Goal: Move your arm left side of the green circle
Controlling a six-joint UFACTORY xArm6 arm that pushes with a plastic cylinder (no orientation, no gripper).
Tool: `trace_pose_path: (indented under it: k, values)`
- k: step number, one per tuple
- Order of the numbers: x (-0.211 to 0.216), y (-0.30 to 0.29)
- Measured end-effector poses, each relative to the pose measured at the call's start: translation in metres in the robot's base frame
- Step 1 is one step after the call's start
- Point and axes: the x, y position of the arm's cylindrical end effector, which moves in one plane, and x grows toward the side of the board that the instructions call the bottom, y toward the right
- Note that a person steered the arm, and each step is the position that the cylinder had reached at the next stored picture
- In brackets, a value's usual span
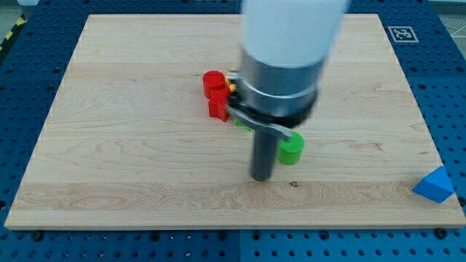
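The green circle (291, 148) is a short green cylinder near the middle of the wooden board (131, 145). My tip (261, 177) touches the board just to the view's left of the green circle and slightly below it, very close to it. The arm's wide body hides the board above the rod. A second green block (241, 122) shows only as a sliver under the arm, shape unclear.
A red cylinder (213, 82) and a red block (218, 108) sit together at the view's upper left of my tip. A bit of yellow (231, 86) peeks out beside the arm. A blue triangular block (435, 184) lies at the board's lower right corner.
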Motion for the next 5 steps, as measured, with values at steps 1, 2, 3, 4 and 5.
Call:
trace_pose_path:
  k: [1,2,3,4,5]
  values:
    - [-0.024,-0.007]
    - [-0.025,0.009]
    - [-0.033,0.021]
    - [-0.042,0.025]
    - [-0.040,0.039]
